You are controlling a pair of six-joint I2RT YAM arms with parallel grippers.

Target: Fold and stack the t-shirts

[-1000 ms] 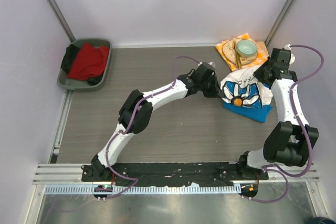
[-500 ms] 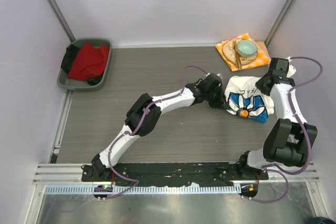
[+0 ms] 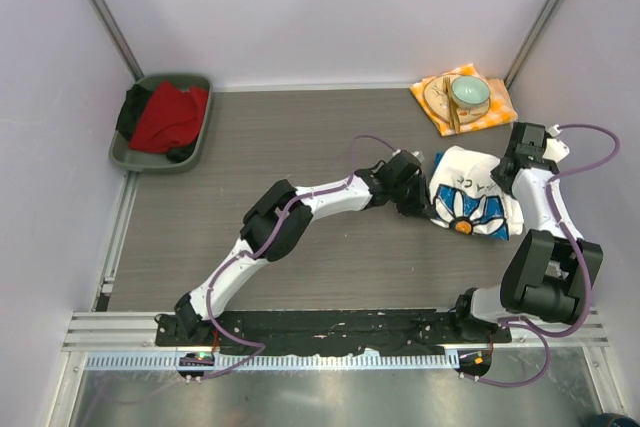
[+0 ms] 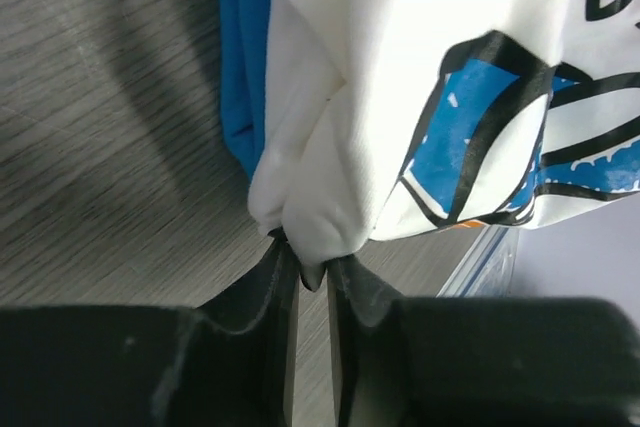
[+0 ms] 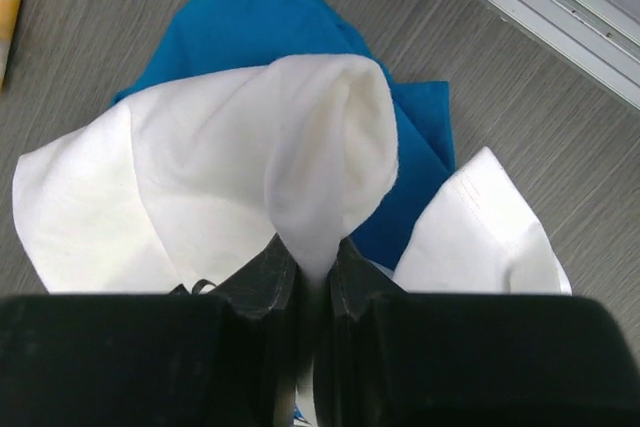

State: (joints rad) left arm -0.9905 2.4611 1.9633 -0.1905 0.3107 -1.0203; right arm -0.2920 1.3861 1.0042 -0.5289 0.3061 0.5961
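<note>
White t-shirt [image 3: 478, 187], grey table [image 3: 300, 127], lilac walls [image 3: 330, 7]

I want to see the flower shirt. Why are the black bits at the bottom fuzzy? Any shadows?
Left wrist view: the left hand sits right by the lens, so it blurs, while the white t-shirt looks sharp; a soft shadow crosses the table. Right wrist view: the right hand is a dark blur too. Top view: even, soft light.

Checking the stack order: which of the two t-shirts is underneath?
The plain blue t-shirt: it lies beneath the white daisy-print t-shirt, which the left gripper and right gripper pinch in their jaws.
</note>
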